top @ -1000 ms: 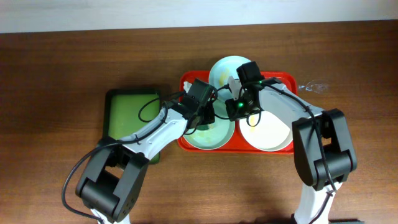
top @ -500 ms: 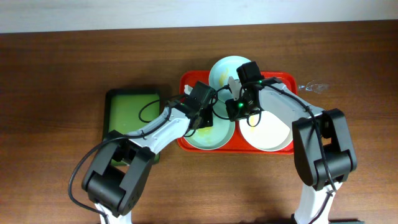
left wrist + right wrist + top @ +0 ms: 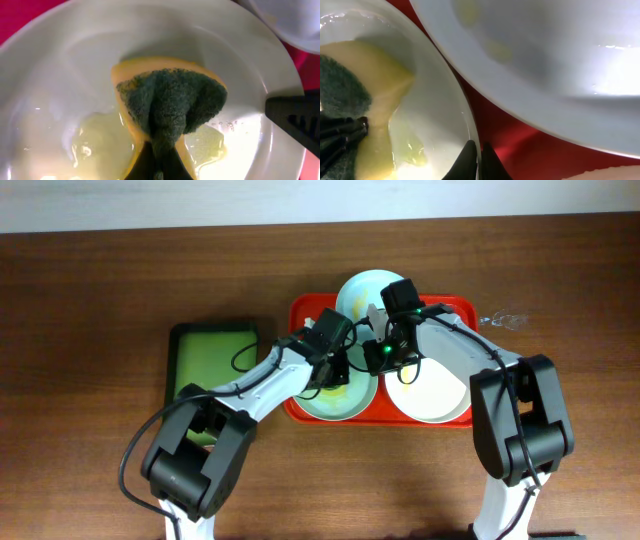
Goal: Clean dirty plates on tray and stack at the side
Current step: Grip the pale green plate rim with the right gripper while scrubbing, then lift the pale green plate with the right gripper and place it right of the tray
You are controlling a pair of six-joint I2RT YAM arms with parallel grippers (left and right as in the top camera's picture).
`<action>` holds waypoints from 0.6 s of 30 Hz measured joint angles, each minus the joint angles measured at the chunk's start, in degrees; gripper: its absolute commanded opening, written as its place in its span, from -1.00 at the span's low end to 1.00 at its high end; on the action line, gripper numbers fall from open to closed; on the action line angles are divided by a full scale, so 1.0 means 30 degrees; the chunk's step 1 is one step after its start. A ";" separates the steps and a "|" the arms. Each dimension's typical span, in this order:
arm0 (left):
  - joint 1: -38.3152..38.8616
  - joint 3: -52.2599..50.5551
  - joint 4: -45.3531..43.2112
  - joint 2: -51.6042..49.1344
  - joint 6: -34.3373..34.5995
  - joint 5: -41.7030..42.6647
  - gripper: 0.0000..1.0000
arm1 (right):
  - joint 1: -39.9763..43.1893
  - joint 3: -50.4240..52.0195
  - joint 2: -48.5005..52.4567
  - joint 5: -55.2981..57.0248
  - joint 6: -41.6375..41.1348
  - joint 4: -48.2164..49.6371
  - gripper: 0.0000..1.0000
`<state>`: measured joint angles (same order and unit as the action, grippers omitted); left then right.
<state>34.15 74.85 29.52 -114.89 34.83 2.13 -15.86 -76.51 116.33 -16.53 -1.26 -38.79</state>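
Wooden table, red tray: mint plate under left hand gripping sponge

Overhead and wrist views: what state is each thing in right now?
left gripper: shut on the sponge.
right gripper: shut on the rim of the front-left plate.
sponge: pinched, pressed onto the front-left plate.
front-left plate: in the red tray, wet, yellow smear.
back plate: overhanging the red tray's far rim.
white plate: in the red tray, front right.
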 measured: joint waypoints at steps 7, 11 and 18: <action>-0.1290 0.0627 0.3512 0.0117 0.0051 -0.4364 -1.00 | -0.0022 -0.0517 0.0138 -0.0036 0.0015 -0.1042 -0.92; -0.1974 0.0736 0.3876 0.3920 0.0044 -0.3308 -1.00 | -0.0051 -0.3053 0.0444 0.1180 0.0452 -0.4911 -0.92; -0.6200 0.1122 0.8539 0.7053 -0.1217 -0.2055 -1.00 | -0.3708 -0.9377 -0.0313 1.2007 -0.0175 -1.2735 -0.92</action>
<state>15.55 78.22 55.13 -93.73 31.18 -4.03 -26.98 -104.64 115.39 19.49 -1.78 -76.99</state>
